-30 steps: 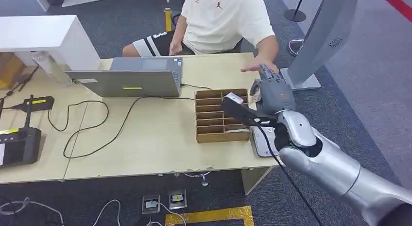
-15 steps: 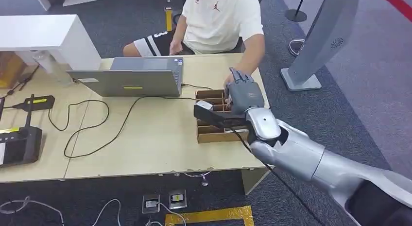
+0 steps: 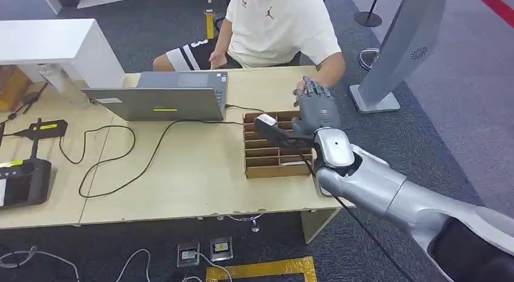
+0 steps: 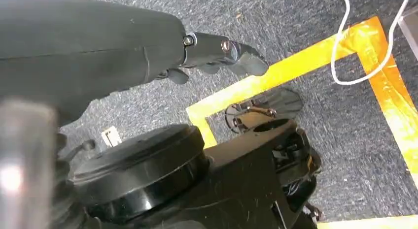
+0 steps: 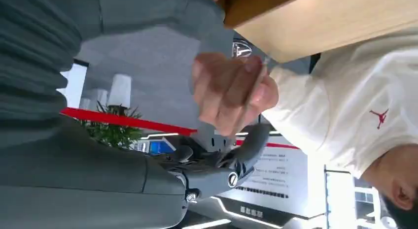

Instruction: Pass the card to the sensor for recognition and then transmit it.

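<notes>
Your right hand (image 3: 316, 110) meets the person's hand (image 5: 231, 91) at the bench's (image 3: 194, 173) 2 o'clock; card (image 5: 252, 88) sits in their grip, just beyond your fingers (image 5: 251, 140), whose closure I can't tell.

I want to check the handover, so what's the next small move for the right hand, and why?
Probably hold the right hand where it is and ease its fingers apart. It reaches over the cardboard tray to the person's hand, which pinches a thin card close by the robot's fingers. Whether the robot also grips the card cannot be told.
</notes>
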